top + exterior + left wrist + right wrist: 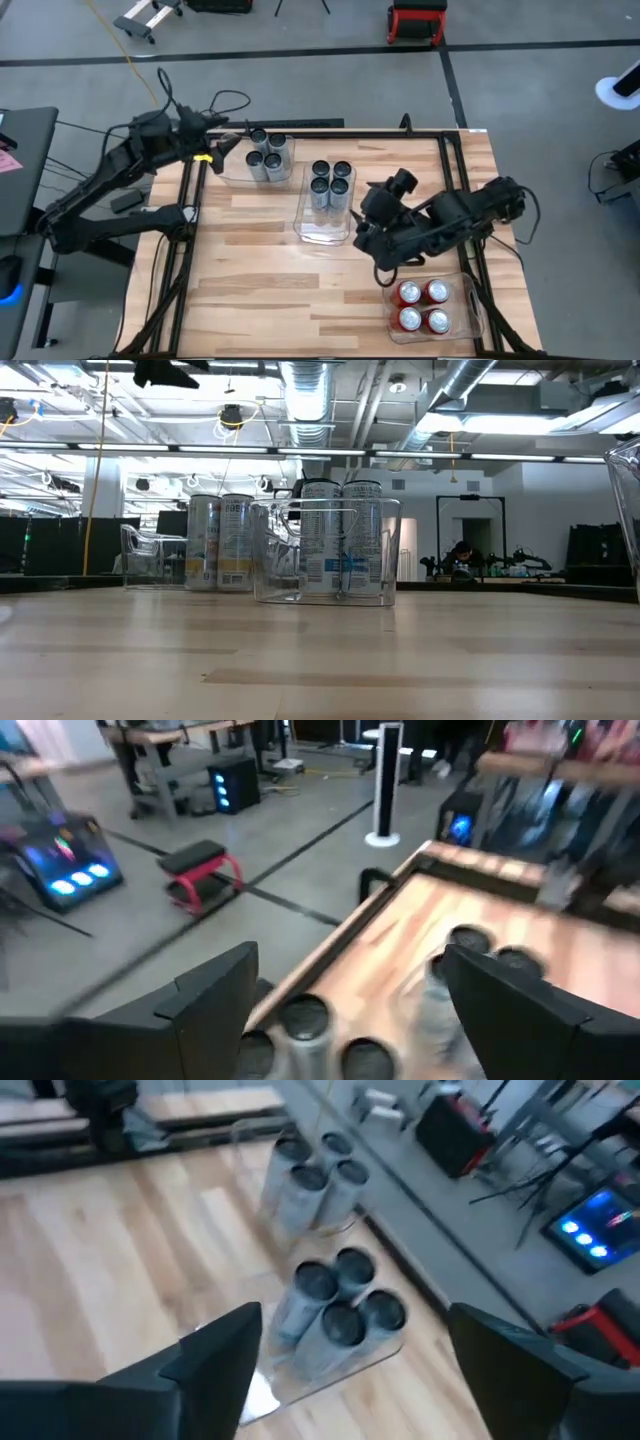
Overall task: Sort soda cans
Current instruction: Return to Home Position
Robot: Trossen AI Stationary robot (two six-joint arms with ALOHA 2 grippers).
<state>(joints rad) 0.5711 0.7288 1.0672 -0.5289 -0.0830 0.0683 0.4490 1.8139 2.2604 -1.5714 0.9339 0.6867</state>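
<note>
Several silver-grey cans (268, 157) stand upright in a clear bin at the table's far left. Several darker grey cans (330, 183) stand in a second clear bin at the middle, and several red cans (422, 305) in a third bin at the near right. My left gripper (232, 143) hovers open just left of the silver-grey cans (305, 1020), holding nothing. My right gripper (358, 228) is open and empty, above the table to the right of the middle bin, facing the darker cans (335, 1305). The low view shows both can groups (220, 543) (340, 540).
The three clear bins (300, 225) (232, 178) (470, 300) have thin walls lower than the cans. Bare wooden tabletop (260, 280) lies at the near left and centre. Black frame rails (190, 200) run along the table's sides.
</note>
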